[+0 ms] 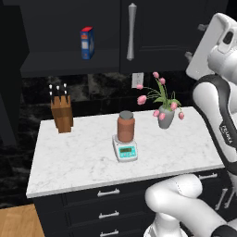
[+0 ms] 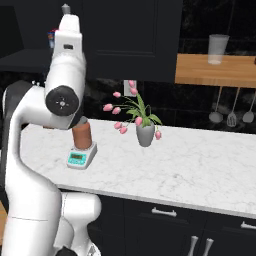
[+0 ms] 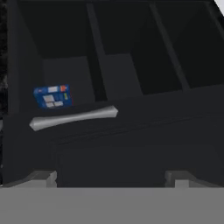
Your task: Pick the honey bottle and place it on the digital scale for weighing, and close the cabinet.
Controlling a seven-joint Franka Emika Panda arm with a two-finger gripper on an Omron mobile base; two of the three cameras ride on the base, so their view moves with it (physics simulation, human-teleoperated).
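Honey bottle point(image 1: 126, 126) upright on digital scale point(image 1: 125, 150), gripper point(image 3: 111, 177) apparently open, empty, near cabinet point(image 1: 157, 28) handle point(image 3: 73, 118)

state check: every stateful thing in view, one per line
honey bottle: upright on the scale platter, lid on
digital scale: on the counter, loaded with the bottle
cabinet: left side open, blue-and-red box on its shelf
end effector: fingers apart, holding nothing, facing the cabinet handle
drawers: closed
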